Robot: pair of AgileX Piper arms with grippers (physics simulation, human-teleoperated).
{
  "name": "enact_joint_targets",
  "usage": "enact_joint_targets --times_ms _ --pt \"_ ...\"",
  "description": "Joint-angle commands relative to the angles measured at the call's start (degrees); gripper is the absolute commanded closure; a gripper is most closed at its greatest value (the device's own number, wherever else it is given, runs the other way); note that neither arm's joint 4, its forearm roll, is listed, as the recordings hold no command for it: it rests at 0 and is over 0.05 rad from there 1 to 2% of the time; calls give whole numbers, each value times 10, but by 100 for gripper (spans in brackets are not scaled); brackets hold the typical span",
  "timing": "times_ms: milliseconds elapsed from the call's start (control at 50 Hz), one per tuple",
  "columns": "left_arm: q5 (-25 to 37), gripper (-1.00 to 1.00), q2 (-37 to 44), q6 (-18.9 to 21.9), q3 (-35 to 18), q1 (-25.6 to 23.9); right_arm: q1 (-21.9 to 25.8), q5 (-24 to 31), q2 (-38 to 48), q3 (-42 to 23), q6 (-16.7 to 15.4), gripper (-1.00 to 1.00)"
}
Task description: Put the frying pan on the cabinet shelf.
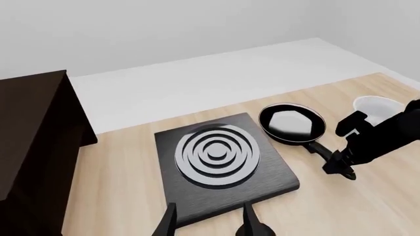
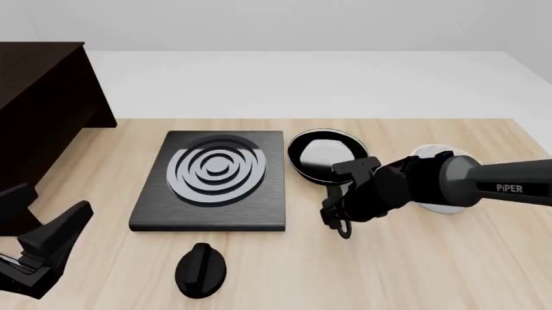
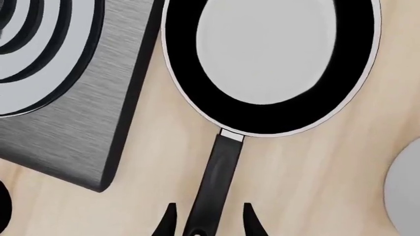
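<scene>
The frying pan (image 2: 321,154) is small, round and black with a glossy inside. It lies on the table just right of the hob, its handle (image 2: 335,194) pointing toward me. It also shows in the right wrist view (image 3: 269,64) and the left wrist view (image 1: 292,123). My right gripper (image 2: 338,221) is open, low over the handle's end, with one finger on each side of the handle (image 3: 220,177) and gaps between. My left gripper (image 2: 48,206) is open and empty at the near left. The dark brown cabinet (image 2: 39,97) stands at the far left, its flat top (image 1: 29,81) bare.
A square black hob (image 2: 216,174) with white rings lies mid-table. A black oval knob (image 2: 201,271) lies in front of it. A white bowl (image 2: 440,194) sits right of the pan, mostly behind my right arm (image 2: 431,184). The table's far edge meets a white floor.
</scene>
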Motion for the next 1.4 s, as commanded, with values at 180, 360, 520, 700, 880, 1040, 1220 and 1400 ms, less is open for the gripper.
enact_joint_targets --times_ms 180,360,520,700,880,1040,1220,1400 --pt "-9 -100 1 0 11 -3 -3 -2 11 -7 -2 -100" --pt "-7 -100 1 0 10 -4 -7 -2 13 -15 -6 -100" --pt "-7 -100 1 2 9 -4 -5 -5 17 -14 -8 -100" --pt "-9 -100 2 4 14 -4 -7 -16 9 -11 -8 100" --pt "-8 -100 -1 5 16 -5 -23 -33 -5 -9 -18 100" --pt "-11 -100 -1 6 19 -5 -62 -52 -38 -13 -65 100" --pt "-7 -100 -2 7 15 -8 -68 -62 -65 -14 -75 100" --pt "-12 -100 -4 6 21 -9 -67 -57 -79 -28 -81 100"
